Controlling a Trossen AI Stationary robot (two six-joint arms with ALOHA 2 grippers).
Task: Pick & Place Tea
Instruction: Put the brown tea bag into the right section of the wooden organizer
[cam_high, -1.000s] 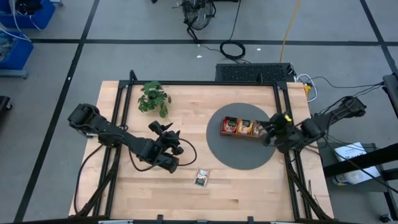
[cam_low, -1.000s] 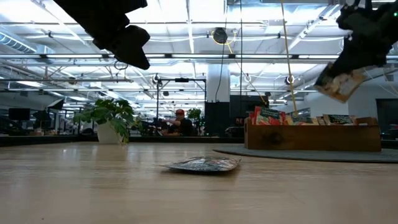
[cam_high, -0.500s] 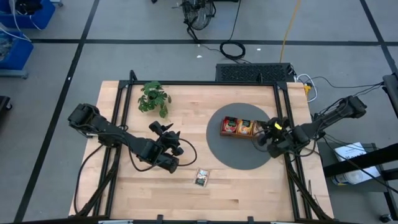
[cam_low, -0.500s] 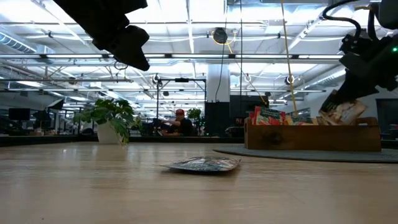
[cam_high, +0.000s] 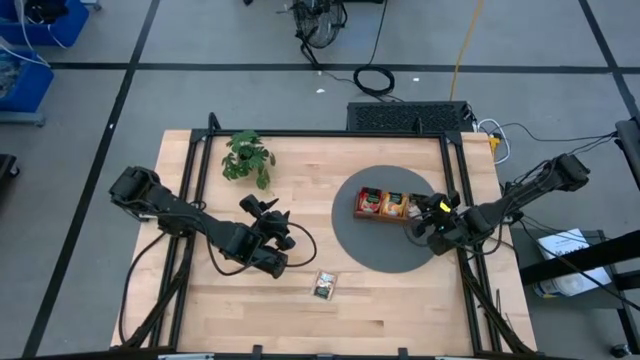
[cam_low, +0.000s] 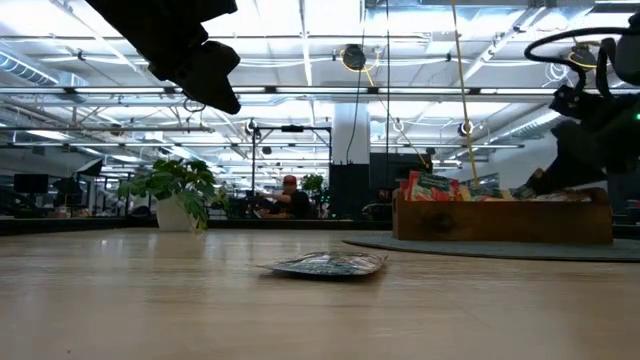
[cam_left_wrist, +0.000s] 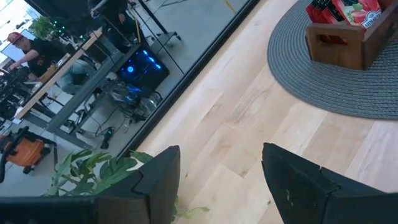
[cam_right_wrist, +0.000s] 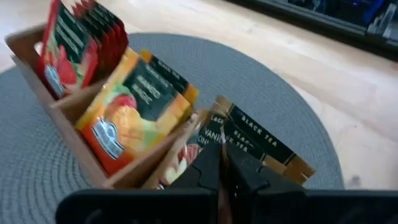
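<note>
Two arms are working over the table. At right centre of the high view, the right gripper (cam_high: 432, 222) is reaching into the end compartment of the wooden tray (cam_high: 388, 205), its fingers pinched together on a black-and-gold tea sachet (cam_right_wrist: 249, 144) standing among others. One loose sachet (cam_high: 324, 285) is lying flat on the bare wood, lower centre. Left of it, the left gripper (cam_high: 277, 262) is hovering partly open, holding nothing. Up left, a plant (cam_high: 247, 157) is standing.

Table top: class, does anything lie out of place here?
Yes: one small flat tea sachet lies alone on the bare light wooden table, near its front edge, apart from the long brown wooden tray on the round grey mat, where the other sachets stand filed.
</note>
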